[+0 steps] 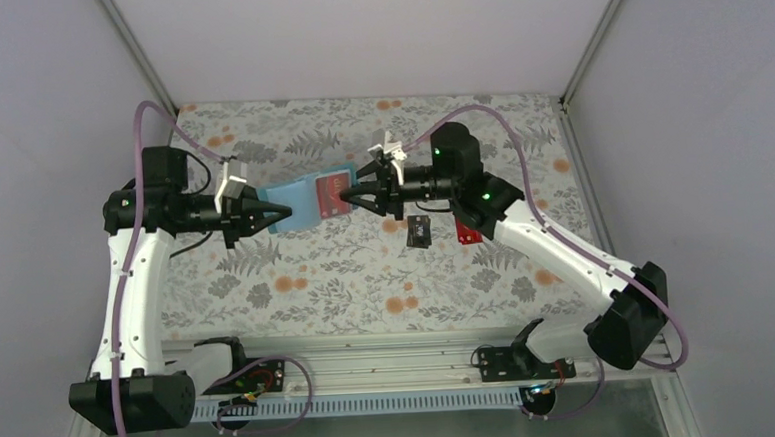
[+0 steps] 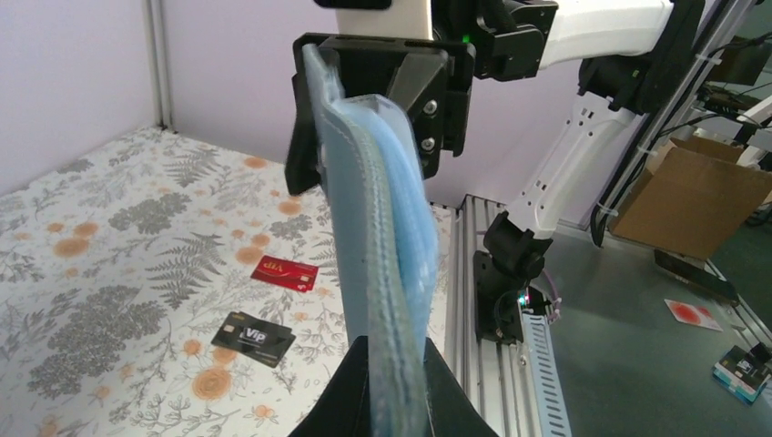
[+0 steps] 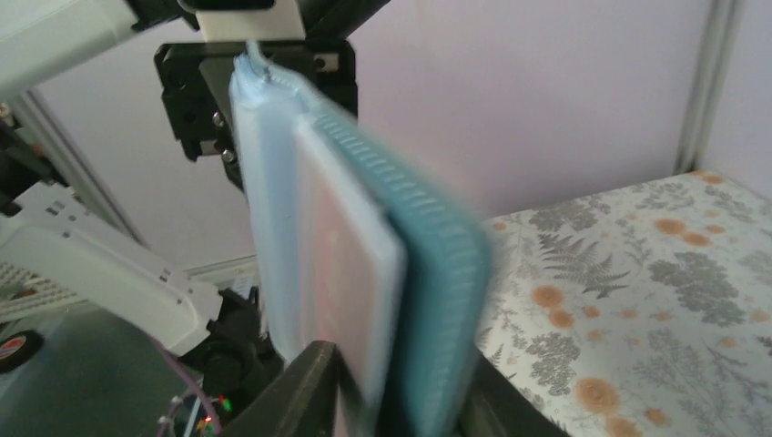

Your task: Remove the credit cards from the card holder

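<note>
The teal-blue card holder hangs in the air over the flowered cloth, stretched between both grippers. My left gripper is shut on its left end; in the left wrist view the card holder runs edge-on out of the closed jaws. A red credit card with pale print sticks out of its right half. My right gripper is closing its fingers around that red card together with the teal flap, blurred. A black card and a red card lie on the cloth.
The flowered cloth covers the table between grey walls. A metal rail with both arm bases runs along the near edge. The right arm's forearm passes over the red card. A cardboard box stands off the table.
</note>
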